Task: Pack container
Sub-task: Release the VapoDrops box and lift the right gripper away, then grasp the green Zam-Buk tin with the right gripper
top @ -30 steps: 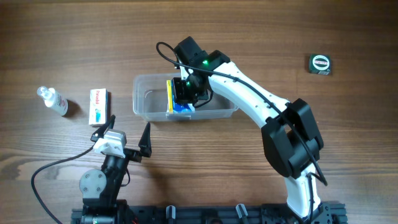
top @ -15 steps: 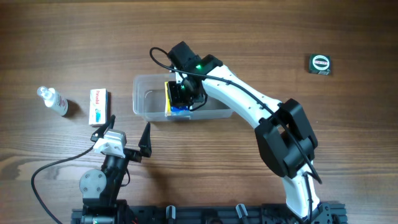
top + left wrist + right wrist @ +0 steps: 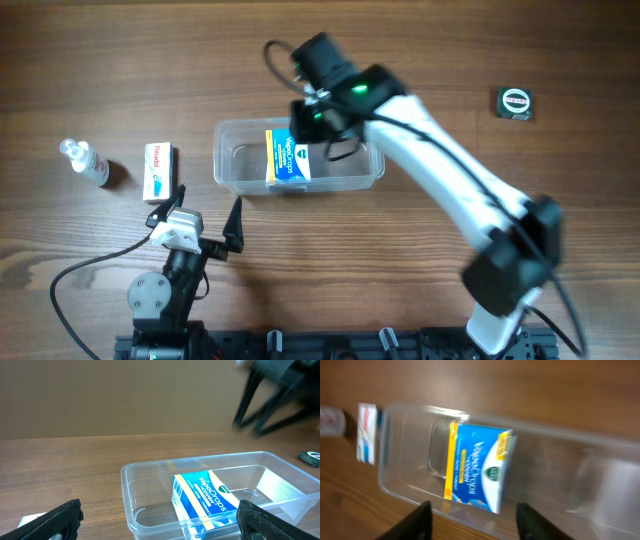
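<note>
Container (image 3: 240, 168) is sitting mid-desk (image 3: 120, 60) with 1 blue VapoDrops box (image 3: 288, 158) resting inside, left of its middle, while your right fingers (image 3: 422, 521) are hovering spread and empty above it and your left fingers (image 3: 64, 519) are also spreading wide, holding nothing, near its front wall.

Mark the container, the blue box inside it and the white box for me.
container (image 3: 342, 175), overhead view, bare floor right of the box.
blue box (image 3: 288, 158), overhead view, middle of its printed face.
white box (image 3: 159, 171), overhead view, middle of its top face.
</note>
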Available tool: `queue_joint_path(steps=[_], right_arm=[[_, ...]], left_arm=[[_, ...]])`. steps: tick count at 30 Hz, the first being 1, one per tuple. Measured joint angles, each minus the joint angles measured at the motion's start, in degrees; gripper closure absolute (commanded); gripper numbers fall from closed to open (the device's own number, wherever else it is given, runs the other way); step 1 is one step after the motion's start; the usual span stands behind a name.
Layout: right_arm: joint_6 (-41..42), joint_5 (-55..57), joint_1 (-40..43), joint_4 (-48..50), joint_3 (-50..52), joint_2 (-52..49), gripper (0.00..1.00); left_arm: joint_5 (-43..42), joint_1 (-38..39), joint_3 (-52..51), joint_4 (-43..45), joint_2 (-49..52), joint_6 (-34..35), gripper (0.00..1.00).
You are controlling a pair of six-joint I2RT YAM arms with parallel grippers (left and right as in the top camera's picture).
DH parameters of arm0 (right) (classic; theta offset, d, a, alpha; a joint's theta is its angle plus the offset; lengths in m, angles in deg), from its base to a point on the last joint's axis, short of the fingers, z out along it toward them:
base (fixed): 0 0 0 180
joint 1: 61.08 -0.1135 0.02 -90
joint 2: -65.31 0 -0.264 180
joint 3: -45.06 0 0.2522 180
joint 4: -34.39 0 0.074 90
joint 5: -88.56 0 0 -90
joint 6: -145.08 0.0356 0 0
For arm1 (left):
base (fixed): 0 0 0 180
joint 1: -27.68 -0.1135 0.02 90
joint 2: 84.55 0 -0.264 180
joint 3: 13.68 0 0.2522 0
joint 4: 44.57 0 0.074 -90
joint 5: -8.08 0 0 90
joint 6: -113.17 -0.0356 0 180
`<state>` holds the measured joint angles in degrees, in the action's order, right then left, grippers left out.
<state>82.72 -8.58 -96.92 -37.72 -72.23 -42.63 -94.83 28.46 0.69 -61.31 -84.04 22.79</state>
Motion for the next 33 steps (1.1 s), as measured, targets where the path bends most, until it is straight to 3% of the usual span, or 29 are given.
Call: queue_joint_path(steps=[1,3,8,13,17,21,26,33], right_arm=[[-0.70,1.29,1.46,-0.98,-0.37,2.99,0.08],[-2.16,4.76,4.92,-5.57,-0.61,9.03,0.00],[-4.50,14.64,17.22,-17.18,-1.11,14.62,0.00],[-8.26,16.46,33.22,-17.79,2.82,14.43,0.00],[-8.52,16.61,38.21,-18.49,3.65,14.29,0.00],[-9.18,16.61,38.18,-13.77,3.72,14.29,0.00],[-20.50,16.61,39.82,-2.93,3.87,13.55,0.00],[-27.19,14.29,47.82,10.40,3.91,0.20,0.00]], left_arm=[[-0.02,0.00,0.00,0.00,0.00,0.00,0.00],[-0.02,0.00,0.00,0.00,0.00,0.00,0.00],[-0.02,0.00,0.00,0.00,0.00,0.00,0.00],[0.00,0.00,0.00,0.00,0.00,0.00,0.00],[-0.02,0.00,0.00,0.00,0.00,0.00,0.00],[-0.02,0.00,0.00,0.00,0.00,0.00,0.00],[0.00,0.00,0.00,0.00,0.00,0.00,0.00],[-0.02,0.00,0.00,0.00,0.00,0.00,0.01]])
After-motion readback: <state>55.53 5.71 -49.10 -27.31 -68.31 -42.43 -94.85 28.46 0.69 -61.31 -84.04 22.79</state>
